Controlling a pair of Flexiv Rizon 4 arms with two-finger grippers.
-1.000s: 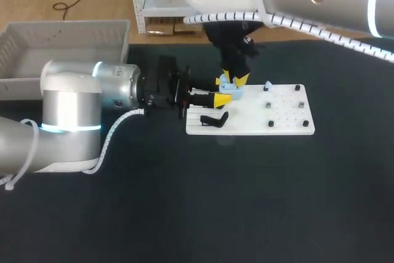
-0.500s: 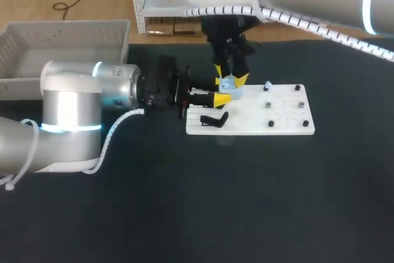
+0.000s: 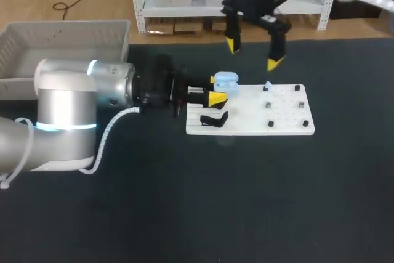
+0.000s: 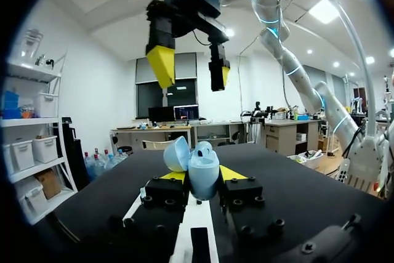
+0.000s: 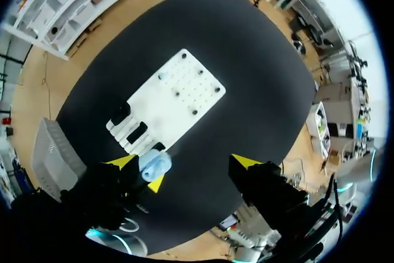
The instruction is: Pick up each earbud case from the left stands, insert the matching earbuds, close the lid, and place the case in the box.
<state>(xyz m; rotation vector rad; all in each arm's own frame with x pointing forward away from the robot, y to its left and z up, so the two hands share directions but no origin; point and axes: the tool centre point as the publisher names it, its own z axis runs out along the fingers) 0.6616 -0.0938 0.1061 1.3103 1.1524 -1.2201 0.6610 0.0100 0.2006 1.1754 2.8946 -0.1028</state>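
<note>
A light blue earbud case [image 3: 226,81] sits between the yellow tips of my left gripper [image 3: 215,90], which is shut on it over the left end of the white board [image 3: 284,118]. In the left wrist view the case [image 4: 198,169] stands between the fingers with its lid tilted up. My right gripper [image 3: 253,53] hangs open well above the case, holding nothing; the left wrist view shows this same gripper [image 4: 188,66] overhead. From the right wrist view, the case [image 5: 154,163] lies far below the spread right gripper [image 5: 184,161].
A small light blue earbud [image 3: 267,85] and several dark pegs stand on the board. A black piece [image 3: 214,119] lies on the board's slotted left end. A grey bin [image 3: 61,35] sits at the table's back left.
My right gripper has opened wide, let go at the case and risen well above it. The left gripper has kept the case almost in place.
</note>
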